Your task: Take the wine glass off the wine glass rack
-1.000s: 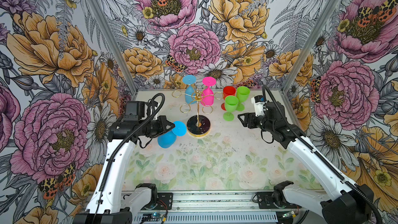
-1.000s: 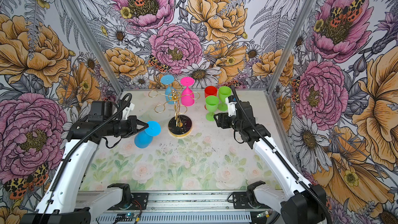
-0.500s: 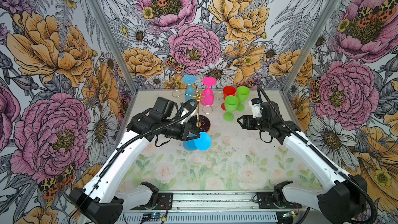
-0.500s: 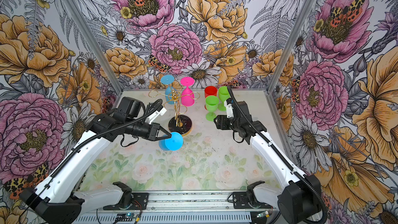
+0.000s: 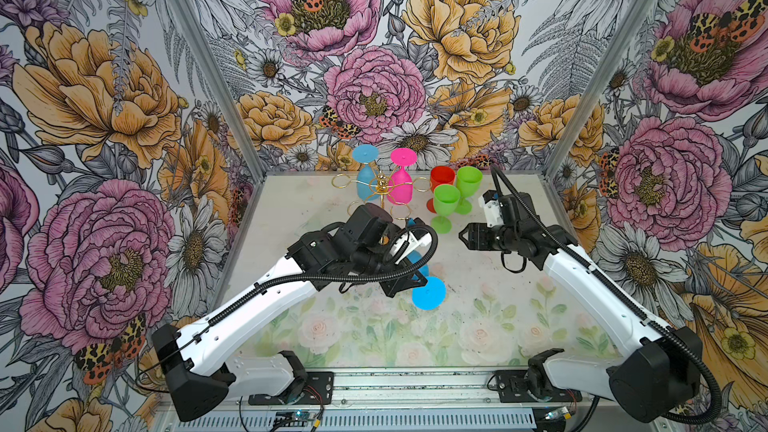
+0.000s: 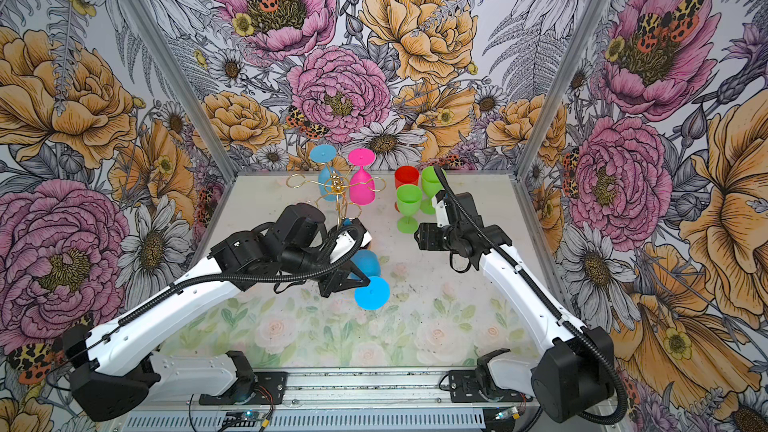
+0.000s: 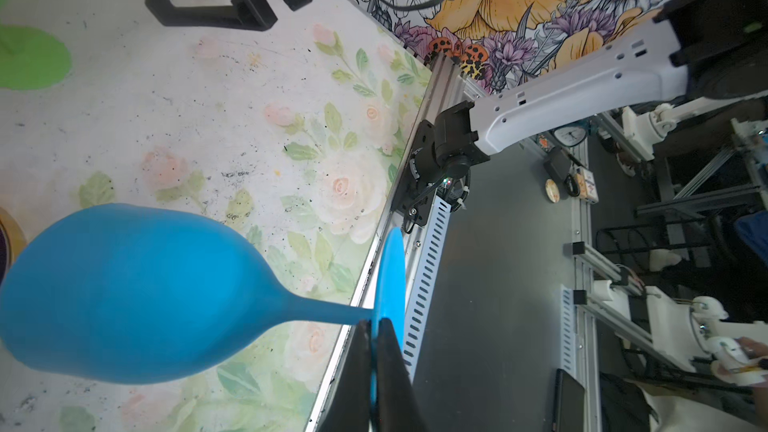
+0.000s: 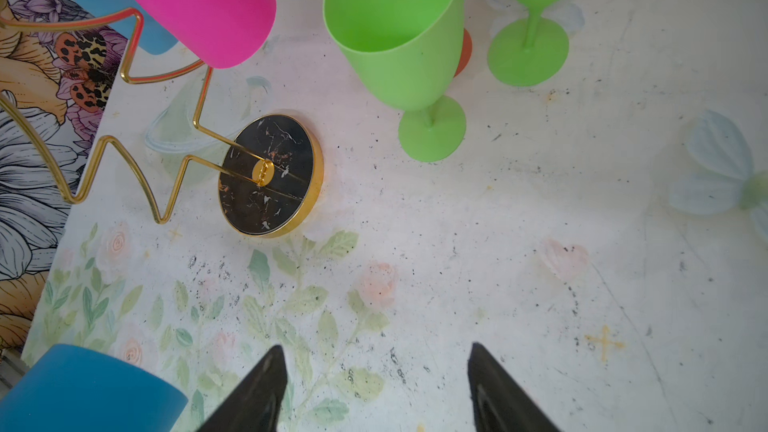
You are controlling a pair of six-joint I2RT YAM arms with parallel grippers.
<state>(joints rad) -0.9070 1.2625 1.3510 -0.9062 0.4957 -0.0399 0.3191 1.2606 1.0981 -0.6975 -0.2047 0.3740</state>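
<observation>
Blue wine glass (image 5: 429, 293) is off the wine glass rack (image 5: 380, 189) and lies tilted on its side in the grip of the left pincer (image 7: 375, 328). In the left wrist view the two black fingers (image 7: 390, 367) are pressed together on the rim of the glass's flat round foot, with the thin stem and the bowl reaching away from them. In both top views the foot points toward the front edge of the table (image 5: 478, 326) and the bowl toward the rack, whose base is mostly hidden behind the left arm. Whether the bowl touches the table I cannot tell.

On the rack's gold wire arms two glasses hang upside down side by side: a light blue glass (image 5: 365, 178) and a pink glass (image 5: 401, 187). Just right of the rack, two green glasses (image 5: 446, 201) and a red glass (image 5: 441, 178) stand upright on the table in a close group.

Right pincer (image 8: 376, 353) hovers near the green glasses, its fingers spread apart and gripping nothing, aimed toward the rack's black marbled base (image 8: 270, 176).
</observation>
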